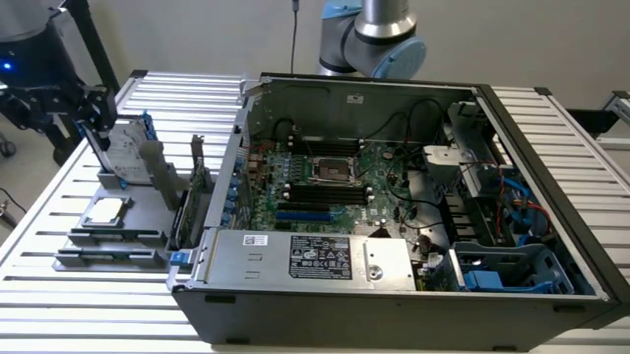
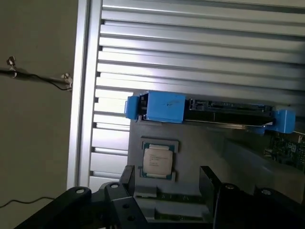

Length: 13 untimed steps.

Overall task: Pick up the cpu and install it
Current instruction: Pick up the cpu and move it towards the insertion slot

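On the exterior view's left my gripper (image 1: pixel 91 129) hangs above the grey tray (image 1: pixel 138 237) on the slatted table (image 1: pixel 59 295), fingers (image 2: pixel 127 177) spread wide and holding nothing. The cpu (image 1: pixel 106 212) lies flat in a shallow recess of that tray, metal lid up, well apart from my fingertips. In the wrist view it sits between the lines of my two fingers, just beside the hard drive (image 2: pixel 205 112) in its blue frame. The chip is square, so I judge it has no real long axis. Its edges run square to the tray's edges, and the print on the lid lies across the gap between my fingers. The trouble I foresee is a thin, slick part: if I come down off-centre I may catch the recess rim or the blue frame, or pinch one corner so the chip tips and slides out. Further right stands the open case (image 1: pixel 394 291) with its socket (image 1: pixel 333 171) – a tilted or turned chip there could, I think, bend contacts
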Each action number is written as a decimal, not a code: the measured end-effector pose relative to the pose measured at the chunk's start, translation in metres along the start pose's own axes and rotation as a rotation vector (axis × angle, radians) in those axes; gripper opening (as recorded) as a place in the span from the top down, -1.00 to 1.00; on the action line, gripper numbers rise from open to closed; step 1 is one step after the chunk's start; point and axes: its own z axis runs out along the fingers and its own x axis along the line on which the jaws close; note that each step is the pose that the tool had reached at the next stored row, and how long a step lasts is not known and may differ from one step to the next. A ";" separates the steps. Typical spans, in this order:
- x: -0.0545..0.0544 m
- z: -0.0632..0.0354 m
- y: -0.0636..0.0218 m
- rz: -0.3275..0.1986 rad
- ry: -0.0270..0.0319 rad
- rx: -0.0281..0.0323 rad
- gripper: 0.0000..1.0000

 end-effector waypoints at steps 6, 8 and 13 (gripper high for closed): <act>0.000 0.0108 -0.0039 -0.014 0.0002 0.0003 -0.31; 0.000 0.0145 -0.0057 -0.020 0.0004 0.0005 -0.31; 0.000 0.0235 -0.0098 -0.029 0.0005 0.0007 -0.31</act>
